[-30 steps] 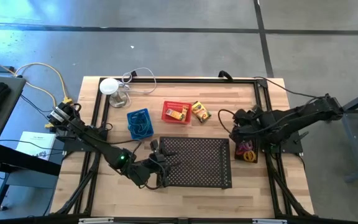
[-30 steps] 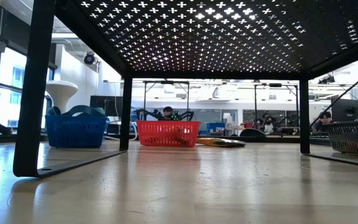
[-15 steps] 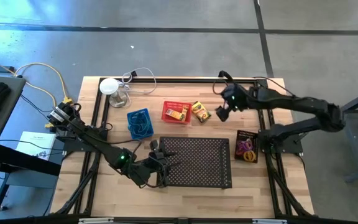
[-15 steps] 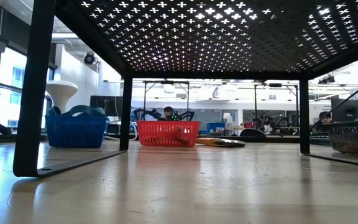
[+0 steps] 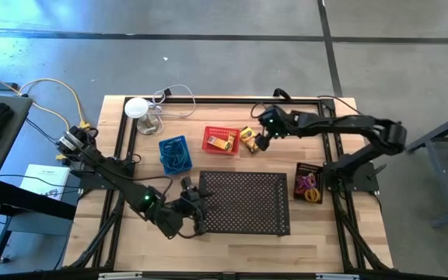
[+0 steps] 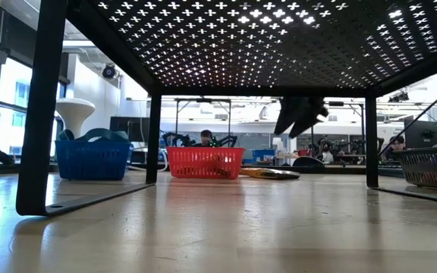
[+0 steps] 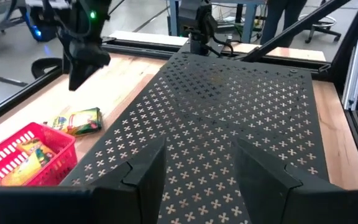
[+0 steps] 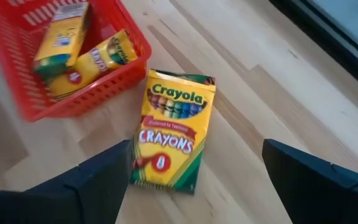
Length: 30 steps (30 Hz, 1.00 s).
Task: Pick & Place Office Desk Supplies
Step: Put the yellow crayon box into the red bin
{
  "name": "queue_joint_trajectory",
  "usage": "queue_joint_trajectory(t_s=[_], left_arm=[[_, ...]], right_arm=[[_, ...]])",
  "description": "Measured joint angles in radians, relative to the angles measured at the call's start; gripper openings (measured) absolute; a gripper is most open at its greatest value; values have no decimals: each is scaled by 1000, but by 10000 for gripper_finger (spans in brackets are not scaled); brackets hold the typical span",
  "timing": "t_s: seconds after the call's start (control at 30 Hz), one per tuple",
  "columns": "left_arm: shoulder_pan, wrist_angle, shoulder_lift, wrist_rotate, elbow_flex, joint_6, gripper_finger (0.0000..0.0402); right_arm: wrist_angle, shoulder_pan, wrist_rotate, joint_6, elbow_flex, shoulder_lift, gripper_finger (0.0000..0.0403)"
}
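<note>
A yellow crayon box point(image 8: 173, 137) lies flat on the wooden table, just right of the red mesh basket point(image 5: 221, 141); it also shows in the high view point(image 5: 250, 138). The red basket point(image 8: 23, 99) holds two more crayon boxes point(image 8: 61, 34). My right gripper point(image 8: 196, 158) hangs open above the loose box, a finger on either side, not touching; the low view shows it above the table point(image 6: 300, 114). The blue basket point(image 5: 173, 154) and the black basket point(image 5: 309, 183) hold rubber-band loops. My left gripper point(image 7: 201, 168) is open, at the left edge of the black perforated tray point(image 5: 243, 202).
The large perforated tray point(image 7: 229, 106) stands on legs in the middle of the table's near half. A white round disc point(image 5: 136, 107) with a clear cable sits at the far left corner. Bare wood lies between the crayon box and the black basket.
My right gripper has left the black basket at the table's right side, swung toward the far edge, then moved left and come over the loose crayon box beside the red basket. The baskets and crayon boxes have stayed where they were.
</note>
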Motion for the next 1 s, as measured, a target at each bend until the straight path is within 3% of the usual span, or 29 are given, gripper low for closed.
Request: queue_joint_trajectory(t_s=[0.43,0.63,1.0], left_arm=[[0,-251,-185,-1,-1,-115,172],[3,-350,-196,1,-1,-185,172],[3,-417,-191,1,0,-256,172]], right_arm=[[177,-2,-9,1,0,230,344],[193,-4,19,0,0,257,344],[200,-10,-29,11,0,272,344]])
